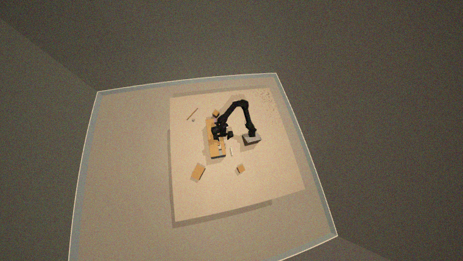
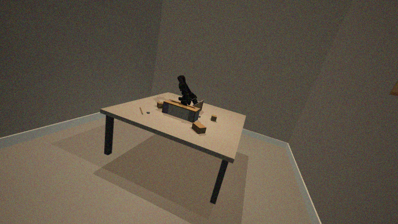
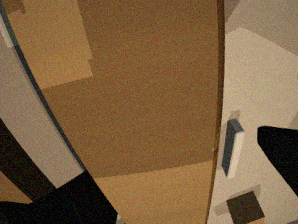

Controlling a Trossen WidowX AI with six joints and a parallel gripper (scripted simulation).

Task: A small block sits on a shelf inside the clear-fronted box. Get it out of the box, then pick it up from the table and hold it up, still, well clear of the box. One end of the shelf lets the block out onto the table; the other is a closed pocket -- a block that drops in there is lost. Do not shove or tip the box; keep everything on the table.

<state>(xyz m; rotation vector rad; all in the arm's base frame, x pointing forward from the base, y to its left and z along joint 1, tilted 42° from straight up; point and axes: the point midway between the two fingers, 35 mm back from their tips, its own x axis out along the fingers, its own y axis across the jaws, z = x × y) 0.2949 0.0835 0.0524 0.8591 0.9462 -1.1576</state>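
Note:
The long box has an orange-brown top, and its clear front shows dark in the exterior view. My gripper is open and empty, above the box's top. In the wrist view one black finger is at the lower left and the other at the right, on either side of the box top. Whether the fingers touch the box cannot be told. The small block on the shelf cannot be made out in any view; the arm hides part of the box top in the top view.
A light bar lies beside the box. A small brown cube and a larger brown block lie beyond one end, another cube near the other. A stick lies farther off.

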